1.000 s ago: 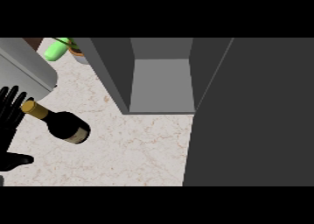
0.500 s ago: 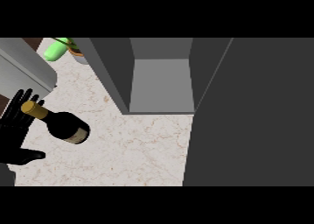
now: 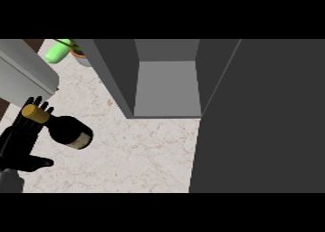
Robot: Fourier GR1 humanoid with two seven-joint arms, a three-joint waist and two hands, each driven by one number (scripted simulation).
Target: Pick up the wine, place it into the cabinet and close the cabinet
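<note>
Wine bottle, neck across straight, spread fingers of left hand; open cabinet nearby.

Counter: pale stone top with fine brown veining, bare across its middle and lower part.

Items on it:
- Bottle: dark glass, tan cap, pale label band. It is at the left of the top, near the edge, with the neck pointing up-left. Contact of its base with the top cannot be confirmed.
- Cabinet: grey, at the far side, with the compartment open. Its dark door covers the right of the view.
- Grey block: at the far left.
- Green item: in the far left corner, between block and cabinet, partly cut off. An orange-brown object lies just beside it and cannot be identified.
</note>
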